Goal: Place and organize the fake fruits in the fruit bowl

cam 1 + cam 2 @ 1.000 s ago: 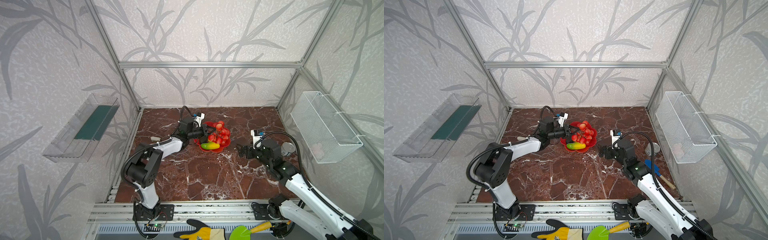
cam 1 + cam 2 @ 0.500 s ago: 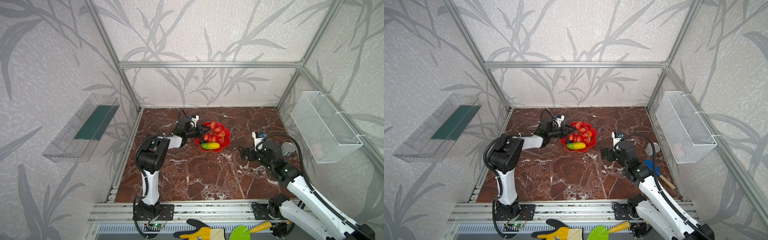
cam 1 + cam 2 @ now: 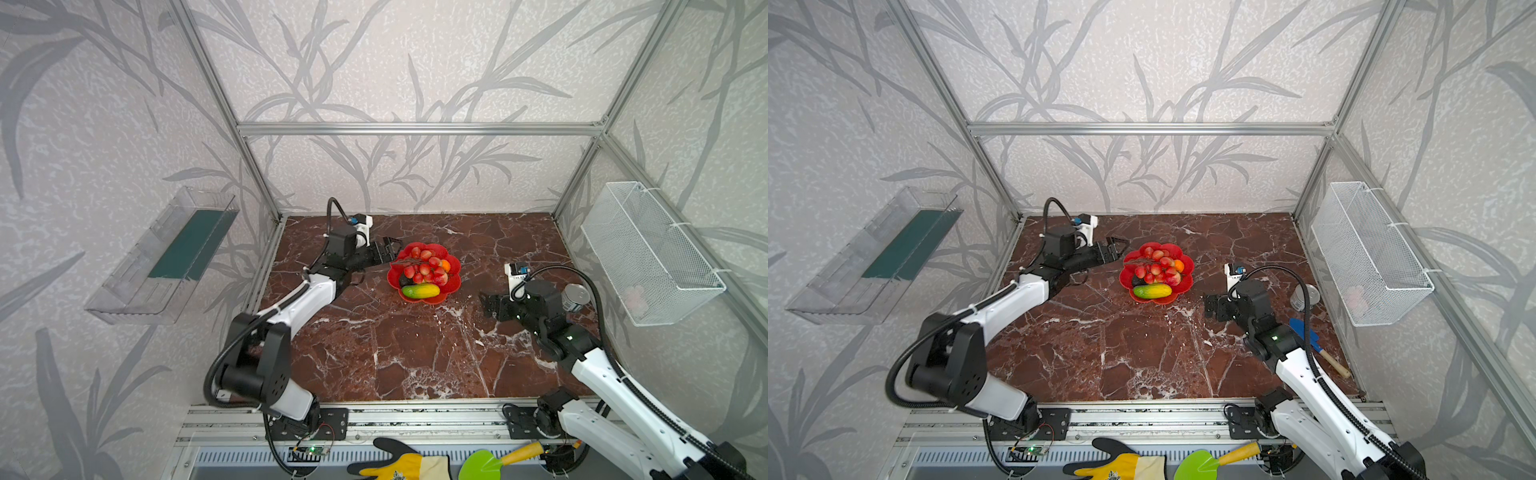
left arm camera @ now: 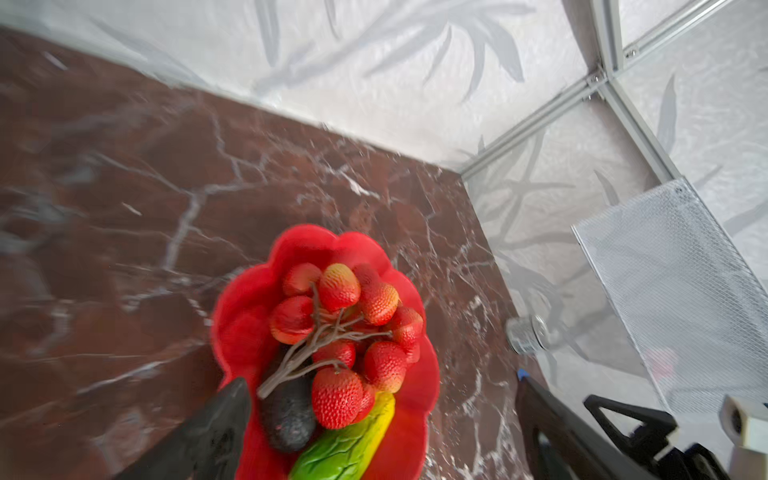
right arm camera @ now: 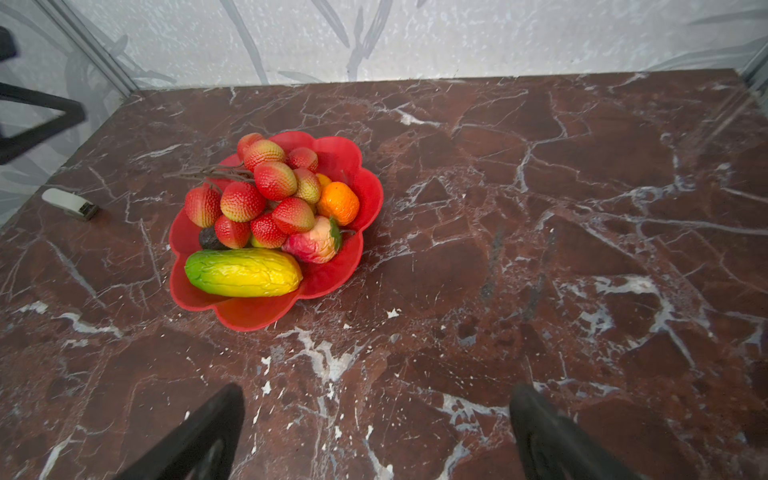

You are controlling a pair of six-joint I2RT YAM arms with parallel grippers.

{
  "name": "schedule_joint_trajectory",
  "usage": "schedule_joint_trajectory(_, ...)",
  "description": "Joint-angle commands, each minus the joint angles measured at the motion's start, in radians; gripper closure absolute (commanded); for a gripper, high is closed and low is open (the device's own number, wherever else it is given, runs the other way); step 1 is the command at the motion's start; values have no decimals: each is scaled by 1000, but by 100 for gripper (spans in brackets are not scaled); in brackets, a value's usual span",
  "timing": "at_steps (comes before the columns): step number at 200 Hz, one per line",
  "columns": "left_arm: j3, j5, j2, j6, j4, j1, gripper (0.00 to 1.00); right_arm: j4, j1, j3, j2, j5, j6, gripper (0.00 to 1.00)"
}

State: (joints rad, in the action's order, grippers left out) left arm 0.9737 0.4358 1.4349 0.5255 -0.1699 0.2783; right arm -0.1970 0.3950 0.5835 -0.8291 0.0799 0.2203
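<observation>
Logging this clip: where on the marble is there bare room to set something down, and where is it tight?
Bare: the wide front of the marble table, from the fruit bowl to the near edge; also the back right corner past the right gripper. Tight: the heaped bowl, the left gripper beside its rim, the tin can at the right edge.

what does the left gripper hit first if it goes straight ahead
Probably the left gripper meets the fruit bowl rim, or the brown stem of the fruit bunch over it; height is unclear.

Grey leaf-patterned walls (image 3: 415,62), aluminium frame rails (image 3: 415,129), red-brown marble tabletop (image 3: 395,353), clear wall tray (image 3: 166,257), white wire basket (image 3: 648,249)
</observation>
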Motion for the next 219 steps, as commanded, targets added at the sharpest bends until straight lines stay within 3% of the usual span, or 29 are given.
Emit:
schedule_joint_trajectory(1,-100,-261,-178,-196,63,2,1,71,-25,-47,24,73,-51,1)
schedule_joint_trajectory(29,-368,-567,-425,-348,-59,-3,0,195,-90,-102,-5,128,-82,1)
schedule_joint_trajectory(49,-581,-709,-536,-424,-226,-19,0,408,-122,-171,-64,168,-164,1)
schedule_joint_trajectory(68,-716,-785,-545,-464,-389,-70,0,635,-146,-214,-199,214,-256,1)
schedule_joint_trajectory(86,-744,-762,-477,-457,-445,-148,0,753,-167,-197,-354,231,-271,1)
schedule_joint_trajectory(96,-748,-693,-415,-457,-503,-195,0,861,-172,-215,-440,217,-290,1)
schedule_joint_trajectory(112,-754,-603,-278,-441,-628,-265,0,1147,-176,-277,-577,212,-341,1)
schedule_joint_trajectory(127,-739,-536,-117,-413,-789,-325,0,1274,-184,-293,-659,180,-363,1)
schedule_joint_trajectory(148,-670,-554,-80,-415,-680,-349,0,1397,-201,-284,-803,116,-374,1)
schedule_joint_trajectory(162,-684,-549,60,-410,-827,-352,0,1248,-210,-260,-742,103,-347,1)
schedule_joint_trajectory(172,-692,-537,173,-435,-1032,-354,0,1214,-216,-246,-737,92,-342,1)
schedule_joint_trajectory(189,-610,-573,55,-402,-675,-352,0,1318,-219,-261,-783,90,-355,1)
schedule_joint_trajectory(208,-648,-557,140,-450,-884,-343,1,1304,-219,-263,-774,82,-352,1)
schedule_joint_trajectory(219,-673,-549,110,-444,-881,-344,1,1299,-219,-260,-772,88,-350,1)
